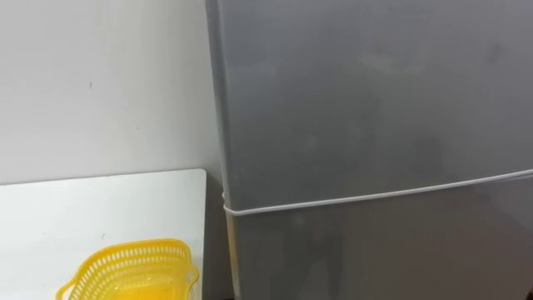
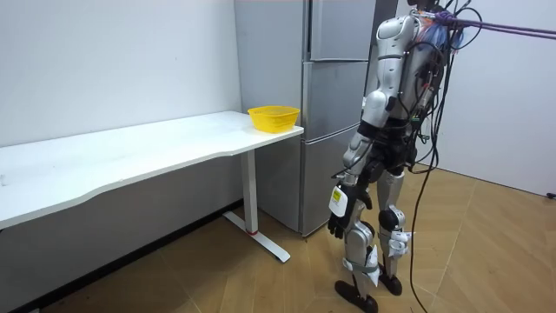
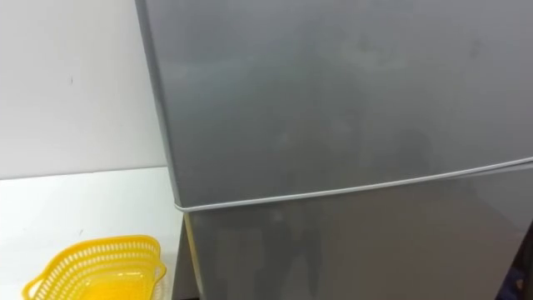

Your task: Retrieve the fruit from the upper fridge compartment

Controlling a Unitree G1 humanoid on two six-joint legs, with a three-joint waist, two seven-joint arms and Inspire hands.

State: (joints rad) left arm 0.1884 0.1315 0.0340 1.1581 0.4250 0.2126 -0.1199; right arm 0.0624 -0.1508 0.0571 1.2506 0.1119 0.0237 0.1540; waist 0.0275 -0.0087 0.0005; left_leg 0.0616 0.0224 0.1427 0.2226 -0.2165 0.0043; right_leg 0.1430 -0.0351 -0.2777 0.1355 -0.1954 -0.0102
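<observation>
Hand state: the left hand [image 2: 340, 213] hangs beside the thigh in the room view, its fingers relaxed and pointing down, holding nothing and well apart from the fridge [image 2: 334, 130]. The robot stands upright close in front of the fridge, facing it. The upper door [image 1: 375, 100] is shut, as is the lower door [image 1: 383, 258]; a pale seam separates them. A yellow basket [image 1: 129, 271] sits on the white table [image 1: 83, 208], at the end just beside the fridge.
</observation>
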